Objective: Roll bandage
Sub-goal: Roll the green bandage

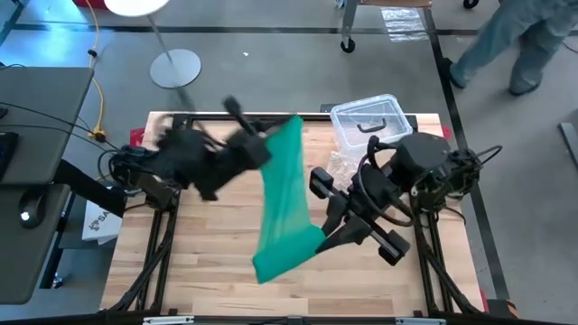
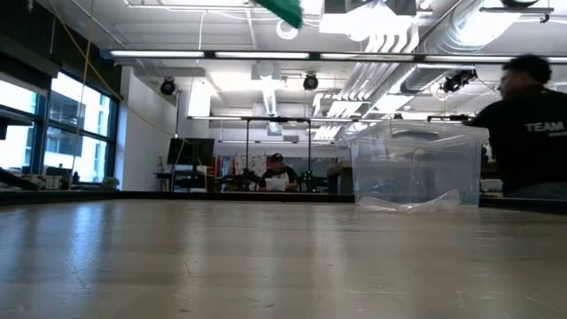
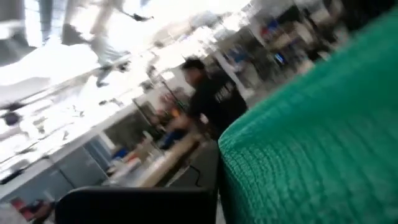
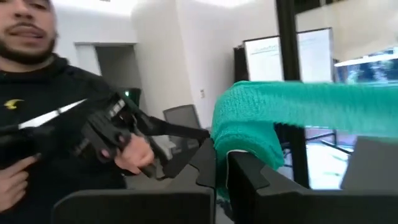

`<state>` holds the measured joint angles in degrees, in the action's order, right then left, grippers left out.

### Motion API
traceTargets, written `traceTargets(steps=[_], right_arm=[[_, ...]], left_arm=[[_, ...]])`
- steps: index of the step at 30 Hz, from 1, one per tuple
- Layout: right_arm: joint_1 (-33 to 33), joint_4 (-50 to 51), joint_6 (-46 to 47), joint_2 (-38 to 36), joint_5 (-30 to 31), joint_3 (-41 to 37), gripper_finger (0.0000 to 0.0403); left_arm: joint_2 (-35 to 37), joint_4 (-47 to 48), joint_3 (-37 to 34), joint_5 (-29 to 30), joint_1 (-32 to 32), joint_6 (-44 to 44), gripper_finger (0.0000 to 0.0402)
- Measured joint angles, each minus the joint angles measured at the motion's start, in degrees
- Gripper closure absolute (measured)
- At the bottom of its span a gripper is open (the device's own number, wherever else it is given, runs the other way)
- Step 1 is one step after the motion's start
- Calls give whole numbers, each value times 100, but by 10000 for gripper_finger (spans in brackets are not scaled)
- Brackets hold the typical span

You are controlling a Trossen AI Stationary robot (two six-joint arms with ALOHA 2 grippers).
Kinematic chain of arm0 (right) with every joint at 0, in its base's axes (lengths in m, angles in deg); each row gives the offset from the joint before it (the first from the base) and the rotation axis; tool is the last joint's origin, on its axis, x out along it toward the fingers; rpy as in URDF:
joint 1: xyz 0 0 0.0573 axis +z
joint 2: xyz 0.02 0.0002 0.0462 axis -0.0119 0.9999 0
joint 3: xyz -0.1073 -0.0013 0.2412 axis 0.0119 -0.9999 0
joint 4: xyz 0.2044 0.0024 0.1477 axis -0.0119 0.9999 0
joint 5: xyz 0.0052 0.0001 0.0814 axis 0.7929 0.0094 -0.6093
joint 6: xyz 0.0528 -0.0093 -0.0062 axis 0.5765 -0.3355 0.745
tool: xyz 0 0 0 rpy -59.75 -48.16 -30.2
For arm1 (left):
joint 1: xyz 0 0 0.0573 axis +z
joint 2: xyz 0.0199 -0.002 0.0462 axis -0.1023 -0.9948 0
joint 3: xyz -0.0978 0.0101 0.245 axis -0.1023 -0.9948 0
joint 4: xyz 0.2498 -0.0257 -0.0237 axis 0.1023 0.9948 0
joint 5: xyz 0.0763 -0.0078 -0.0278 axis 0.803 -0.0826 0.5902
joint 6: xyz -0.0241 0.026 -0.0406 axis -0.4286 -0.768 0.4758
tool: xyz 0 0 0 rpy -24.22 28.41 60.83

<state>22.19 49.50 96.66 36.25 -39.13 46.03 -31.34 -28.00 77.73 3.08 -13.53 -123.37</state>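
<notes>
The green bandage [image 1: 284, 194] is a flat strip held high above the wooden table [image 1: 199, 262], running from the far middle toward the near edge. My left gripper [image 1: 267, 150] is shut on its far part, and my right gripper [image 1: 322, 235] is shut on its near part. In the left wrist view the bandage [image 3: 317, 137] fills one side of the picture. In the right wrist view the bandage [image 4: 280, 109] bunches over my right gripper [image 4: 222, 177]. Only a green tip [image 2: 282, 9] shows in the low view. My left gripper holds the bandage near its far end [image 1: 278, 144], coming roughly level from the table's left. The fingers are hidden by the cloth and the arm. The strip is lifted clear of the table. My right gripper pinches a bunched part of the bandage [image 4: 231, 149] between its two fingers [image 4: 252, 177], at the strip's right edge near its near end [image 1: 312, 236]. It comes about level from the table's right. The cloth leads off as a broad band, clear of the table.
A clear plastic box with a black handle [image 1: 366, 122] stands at the table's far right, with a crinkly plastic bag [image 1: 341, 167] in front of it. A person [image 4: 37, 93] holding a dark device stands off the table's near side. Another person [image 1: 515, 45] walks at the far right.
</notes>
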Motion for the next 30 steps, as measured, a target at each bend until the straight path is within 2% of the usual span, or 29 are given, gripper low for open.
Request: traceTargets(steps=[5, 9, 14, 17, 21, 27, 30], right_arm=[[-13, 454, -54, -21, 943, 1, 396], [-33, 553, 3, -2, 1921, 0, 396], [-19, 644, 115, 49, 2946, 2, 396], [-23, 815, 374, 53, 3232, 2, 396], [-38, 978, 583, 143, 3135, 7, 396], [-79, 150, 616, 550, 1797, 7, 396], [-76, -475, 617, 727, 1375, 7, 396]], left_arm=[[170, -1201, 9, -131, -452, -1283, 401], [187, -1844, 4, -398, -713, -1856, 402], [204, -1912, 4, -445, -778, -2154, 401], [190, -1894, 46, -516, -788, -2166, 401], [170, -1766, 267, -763, -800, -2142, 401], [161, -1001, 356, -571, -572, -1782, 401], [161, -380, 356, -544, -445, -1419, 401]])
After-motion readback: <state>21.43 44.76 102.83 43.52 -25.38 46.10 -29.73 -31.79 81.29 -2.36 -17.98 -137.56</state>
